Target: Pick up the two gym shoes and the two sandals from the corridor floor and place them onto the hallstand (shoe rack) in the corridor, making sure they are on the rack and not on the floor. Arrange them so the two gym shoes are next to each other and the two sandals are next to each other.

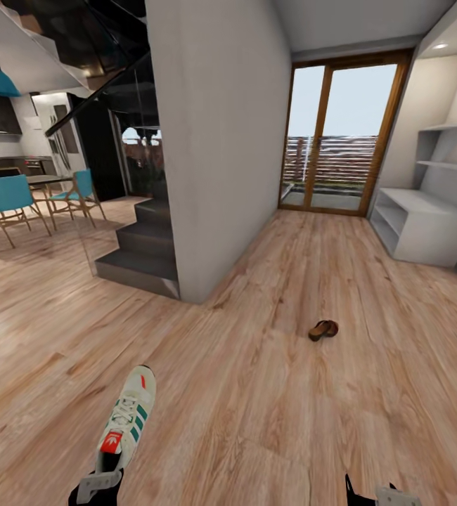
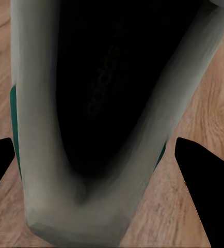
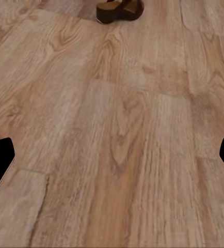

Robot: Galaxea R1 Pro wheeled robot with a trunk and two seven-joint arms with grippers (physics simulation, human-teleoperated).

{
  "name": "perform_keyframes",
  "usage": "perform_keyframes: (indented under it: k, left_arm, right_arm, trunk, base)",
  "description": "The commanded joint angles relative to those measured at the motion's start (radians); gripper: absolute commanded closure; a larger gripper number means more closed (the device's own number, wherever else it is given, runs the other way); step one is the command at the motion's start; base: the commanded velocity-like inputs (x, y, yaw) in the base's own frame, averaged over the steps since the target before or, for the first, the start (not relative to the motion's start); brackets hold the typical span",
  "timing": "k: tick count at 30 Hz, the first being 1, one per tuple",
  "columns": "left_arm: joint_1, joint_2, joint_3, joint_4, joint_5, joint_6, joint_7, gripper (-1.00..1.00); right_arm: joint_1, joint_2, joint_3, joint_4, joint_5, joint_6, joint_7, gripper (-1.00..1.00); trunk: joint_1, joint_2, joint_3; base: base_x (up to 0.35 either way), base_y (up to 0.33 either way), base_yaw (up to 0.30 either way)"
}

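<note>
My left gripper (image 1: 98, 485) is shut on the heel of one white gym shoe (image 1: 126, 418) with green stripes and a red tongue label; its toe points away from me over the corridor floor (image 1: 256, 393). In the left wrist view the shoe's dark opening (image 2: 107, 93) sits between the black fingers (image 2: 207, 201). One dark brown sandal (image 1: 323, 329) lies on the planks ahead and to the right, and the right wrist view has the sandal (image 3: 120, 10) too. My right gripper (image 1: 380, 495) (image 3: 112, 160) is open over bare floor. The pale grey hallstand (image 1: 425, 221) stands far right. The other gym shoe and sandal are out of view.
A grey wall block (image 1: 218, 140) and dark stairs (image 1: 140, 253) stand left of the corridor. A glass balcony door (image 1: 341, 133) closes the far end. A dining table with teal chairs (image 1: 10, 200) is at the far left. Open floor lies between me and the hallstand.
</note>
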Motion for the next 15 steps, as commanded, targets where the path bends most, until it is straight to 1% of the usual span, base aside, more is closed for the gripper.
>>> perform_keyframes:
  k: [1,4,6,10,15]
  left_arm:
    - [-0.001,0.0,0.002,0.001,0.01,0.0,-0.012,1.0]
    - [-0.001,0.0,0.002,0.002,0.011,0.0,-0.012,1.0]
    - [-0.001,0.0,0.001,0.002,0.011,0.0,-0.012,1.0]
    - [-0.001,0.0,0.001,0.002,0.011,0.0,-0.012,1.0]
    - [-0.001,-0.001,0.001,0.002,0.011,0.0,-0.012,1.0]
  right_arm:
    - [-0.001,-0.001,0.009,0.0,-0.008,-0.003,-0.006,-1.0]
    - [-0.001,-0.001,0.009,0.0,-0.008,-0.003,-0.007,-1.0]
    - [-0.001,-0.001,0.009,0.0,-0.008,-0.003,-0.007,-1.0]
    - [-0.001,-0.001,0.009,0.0,-0.008,-0.003,-0.007,-1.0]
    - [-0.001,-0.001,0.009,0.001,-0.008,-0.003,-0.007,-1.0]
  trunk:
    - [0.0,0.0,-0.001]
    - [0.0,0.0,-0.001]
    - [0.0,0.0,-0.001]
    - [0.0,0.0,-0.001]
    - [0.0,0.0,0.0]
  base:
    - [0.337,0.0,0.0]
    - [0.337,0.0,-0.002]
    - [0.337,0.0,-0.09]
    - [0.337,0.0,-0.221]
    - [0.337,0.0,-0.281]
